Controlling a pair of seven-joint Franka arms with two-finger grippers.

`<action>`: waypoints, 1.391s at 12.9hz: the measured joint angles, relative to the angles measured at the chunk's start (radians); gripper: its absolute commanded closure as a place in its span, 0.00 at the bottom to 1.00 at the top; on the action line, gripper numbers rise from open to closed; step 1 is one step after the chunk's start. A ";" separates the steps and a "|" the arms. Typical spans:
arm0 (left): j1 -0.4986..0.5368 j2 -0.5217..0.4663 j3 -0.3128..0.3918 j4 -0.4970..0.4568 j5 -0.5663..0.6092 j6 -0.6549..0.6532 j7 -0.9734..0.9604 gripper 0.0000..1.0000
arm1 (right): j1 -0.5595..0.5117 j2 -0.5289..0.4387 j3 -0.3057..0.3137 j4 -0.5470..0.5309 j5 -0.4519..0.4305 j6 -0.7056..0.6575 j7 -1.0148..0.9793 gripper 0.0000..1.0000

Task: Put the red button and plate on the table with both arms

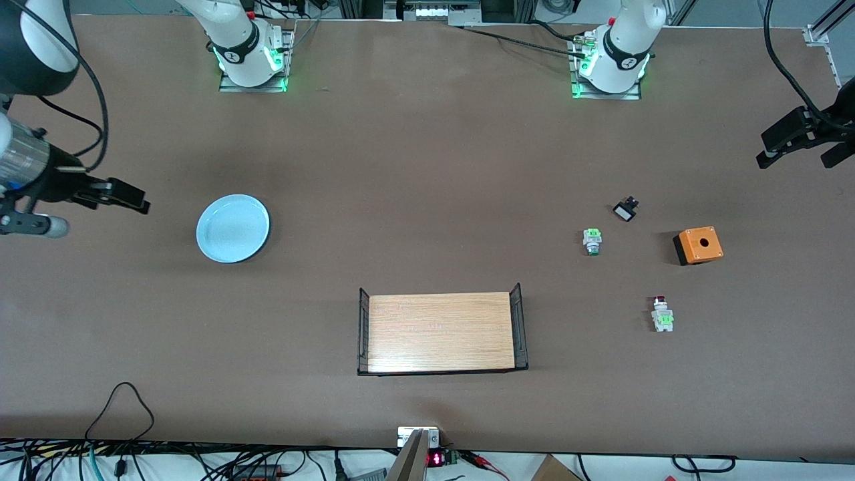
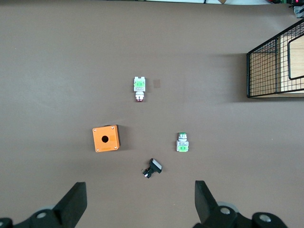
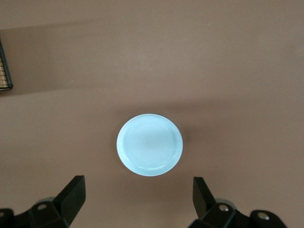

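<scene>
left gripper (image 1: 795,143): released, jaws spread, up at the frame's right edge, well apart from the red button (image 1: 662,314) lying lower right on the matte brown table (image 1: 427,167).
right gripper (image 1: 120,195): released, left edge, near the round pale-blue plate (image 1: 233,228).
wrist views: orange box (image 2: 105,137), green switch (image 2: 183,142) seen from high above.

High front camera faces arms; wrist cameras look down at table (image 1: 427,167).

A robotics lab is being shown: two arm bases (image 1: 252,59) are being seen bolted to a brown table (image 1: 427,167), with cables (image 1: 120,461) being trailed along its edge.
</scene>
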 measured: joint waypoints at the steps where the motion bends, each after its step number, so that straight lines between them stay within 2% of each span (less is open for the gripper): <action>1: 0.000 0.000 0.000 0.000 0.000 0.000 0.000 0.00 | -0.001 0.000 -0.012 0.008 -0.018 -0.010 0.000 0.00; 5: 0.000 0.000 0.000 0.001 0.000 0.000 0.000 0.00 | -0.002 0.000 -0.105 0.014 -0.024 -0.041 -0.116 0.00; 18: 0.000 0.001 0.000 0.002 0.000 0.000 0.000 0.00 | 0.006 -0.069 -0.100 -0.057 -0.024 -0.030 -0.128 0.00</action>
